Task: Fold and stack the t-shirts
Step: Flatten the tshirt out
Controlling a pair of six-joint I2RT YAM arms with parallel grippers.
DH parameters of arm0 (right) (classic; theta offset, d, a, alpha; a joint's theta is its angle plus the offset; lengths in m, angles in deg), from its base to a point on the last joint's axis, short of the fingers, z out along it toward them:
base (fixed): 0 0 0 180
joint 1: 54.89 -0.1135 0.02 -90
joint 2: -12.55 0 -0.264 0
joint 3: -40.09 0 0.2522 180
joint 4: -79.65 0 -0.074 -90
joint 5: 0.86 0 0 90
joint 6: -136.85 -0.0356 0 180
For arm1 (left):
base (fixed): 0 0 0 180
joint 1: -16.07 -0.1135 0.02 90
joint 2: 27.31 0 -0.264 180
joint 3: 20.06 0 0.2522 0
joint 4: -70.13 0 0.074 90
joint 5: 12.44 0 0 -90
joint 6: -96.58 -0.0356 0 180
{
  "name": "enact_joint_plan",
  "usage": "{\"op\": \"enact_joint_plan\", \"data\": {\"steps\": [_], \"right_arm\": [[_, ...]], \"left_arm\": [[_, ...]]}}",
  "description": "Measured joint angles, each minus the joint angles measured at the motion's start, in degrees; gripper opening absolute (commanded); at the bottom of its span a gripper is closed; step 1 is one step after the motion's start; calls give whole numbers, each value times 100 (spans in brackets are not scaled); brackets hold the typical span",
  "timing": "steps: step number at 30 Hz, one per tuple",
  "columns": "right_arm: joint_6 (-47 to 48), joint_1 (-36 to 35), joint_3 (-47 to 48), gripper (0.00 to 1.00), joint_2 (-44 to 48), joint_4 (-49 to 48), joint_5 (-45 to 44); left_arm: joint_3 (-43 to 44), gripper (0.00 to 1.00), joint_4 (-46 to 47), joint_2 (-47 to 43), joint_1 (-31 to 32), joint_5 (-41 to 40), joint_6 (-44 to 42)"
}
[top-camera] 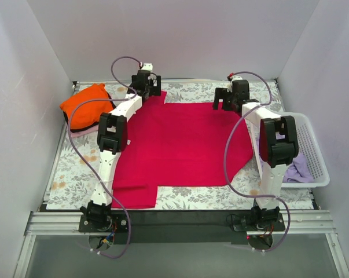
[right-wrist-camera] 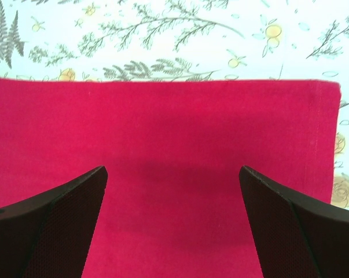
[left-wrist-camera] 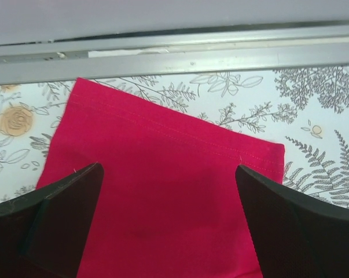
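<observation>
Surface: table [top-camera: 186, 200] covered in a pale cloth printed with leaves and flowers. A metal rail [top-camera: 180, 221] runs along its near edge. Plain white walls [top-camera: 180, 35] close off the left, far and right sides.

Crimson t-shirt [top-camera: 186, 145]: spread flat over the middle of the table, reaching from close to the far edge to close to the near edge.
- Far sleeve [left-wrist-camera: 162, 174] sticks out at the far-left of the cloth and near sleeve [top-camera: 133, 197] at the near-left, so the shoulder end faces the left edge.
- The straight stitched hem faces the right edge.
- The long axis runs left to right.
- The collar is hidden under the left arm.

Other shirts:
- Orange t-shirt [top-camera: 87, 101] lies bundled at the far-left corner.
- It sits on a pale pink t-shirt [top-camera: 81, 131], of which only a sliver shows.
- Lavender t-shirt [top-camera: 298, 168] is crumpled in the near end of a white lattice basket [top-camera: 316, 145] at the right edge.

Left gripper [left-wrist-camera: 168, 168]: over the far sleeve, jaws spread wide, only flat cloth between them, nothing gripped.

Right gripper [right-wrist-camera: 173, 168]: over the far-right corner of the crimson shirt, jaws likewise wide and holding nothing.

Whether either gripper's fingertips touch the fabric cannot be told.
</observation>
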Motion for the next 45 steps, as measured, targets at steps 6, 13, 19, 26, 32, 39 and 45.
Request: {"op": "enact_joint_plan", "data": {"steps": [6, 13, 19, 26, 32, 39, 45], "right_arm": [[-52, 129, 564, 87, -470, 35, -24], [-136, 227, 1163, 86, -964, 328, -61], [-157, 240, 1172, 85, -986, 415, -76], [-153, 243, 1178, 86, -986, 448, -264], [-142, 286, 1528, 86, -1067, 664, -496], [-125, 356, 2625, 85, -1705, 859, -579], [-131, 367, 2706, 84, -1917, 1023, -535]], "left_arm": [[278, 92, -260, 409, 17, 96, -9], [363, 93, -385, 437, -85, 278, 262], [363, 92, -435, 402, -313, 361, 529], [251, 91, -459, 310, -608, 490, 671], [118, 92, -437, 219, -625, 546, 699], [-70, 92, -291, 120, -374, 518, 450], [68, 87, -238, 122, 48, 466, 284]]}}
